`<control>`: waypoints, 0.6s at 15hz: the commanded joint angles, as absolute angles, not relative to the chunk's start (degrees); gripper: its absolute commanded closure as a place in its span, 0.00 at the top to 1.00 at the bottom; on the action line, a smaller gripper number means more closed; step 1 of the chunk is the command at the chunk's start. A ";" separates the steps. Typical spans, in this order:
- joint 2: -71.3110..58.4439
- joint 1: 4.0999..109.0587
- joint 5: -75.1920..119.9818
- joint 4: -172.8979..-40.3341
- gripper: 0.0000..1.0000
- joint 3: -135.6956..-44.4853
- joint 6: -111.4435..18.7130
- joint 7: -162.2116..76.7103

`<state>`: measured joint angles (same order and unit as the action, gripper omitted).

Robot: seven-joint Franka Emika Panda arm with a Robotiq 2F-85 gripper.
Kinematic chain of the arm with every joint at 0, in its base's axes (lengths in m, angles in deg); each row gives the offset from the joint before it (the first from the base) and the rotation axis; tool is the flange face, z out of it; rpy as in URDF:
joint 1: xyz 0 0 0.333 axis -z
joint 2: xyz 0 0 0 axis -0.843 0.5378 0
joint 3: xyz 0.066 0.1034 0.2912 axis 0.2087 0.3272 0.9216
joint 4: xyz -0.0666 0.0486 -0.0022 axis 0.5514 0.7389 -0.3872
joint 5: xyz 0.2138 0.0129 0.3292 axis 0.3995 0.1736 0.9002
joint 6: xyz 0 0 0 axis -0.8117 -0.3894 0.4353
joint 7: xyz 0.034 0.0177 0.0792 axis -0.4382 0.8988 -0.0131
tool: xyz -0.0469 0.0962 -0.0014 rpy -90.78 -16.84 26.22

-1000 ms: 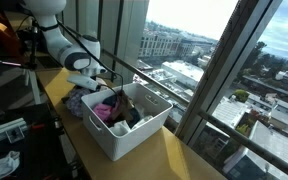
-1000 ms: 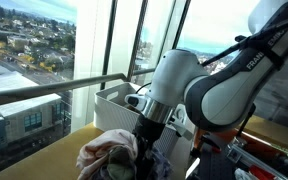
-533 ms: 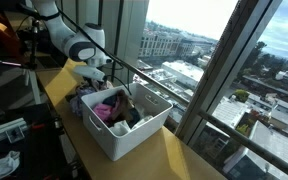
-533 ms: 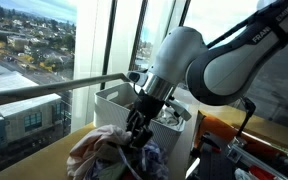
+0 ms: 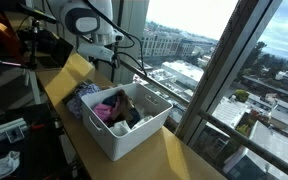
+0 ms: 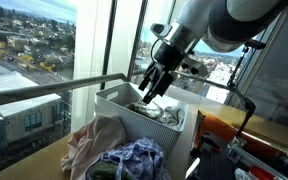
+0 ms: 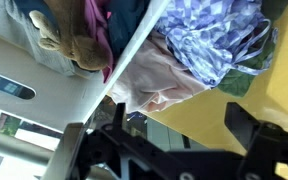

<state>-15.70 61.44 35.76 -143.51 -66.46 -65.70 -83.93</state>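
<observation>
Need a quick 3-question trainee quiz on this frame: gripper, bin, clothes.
1. True or false: the gripper holds a garment.
2. Where does the blue checked cloth lie? A) inside the white bin B) on the clothes pile beside the bin C) on the floor
3. Fill in: the gripper hangs ___ the bin, not inside it.
Key: 1 false (open and empty); 2 B; 3 above.

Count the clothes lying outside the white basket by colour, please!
Pale pink cloth: 1
Blue checked cloth: 1
Dark green cloth: 1
Total: 3 in sight; more may be hidden underneath.
</observation>
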 commanded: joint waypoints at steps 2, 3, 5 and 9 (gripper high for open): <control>-21.77 61.09 38.67 -147.03 1.00 -74.54 -63.38 -89.07; -21.87 61.11 38.54 -147.55 1.00 -76.35 -63.84 -89.82; -21.27 61.14 38.54 -148.06 1.00 -79.32 -65.03 -91.70; -16.10 61.42 40.06 -146.33 1.00 -82.28 -69.57 -95.93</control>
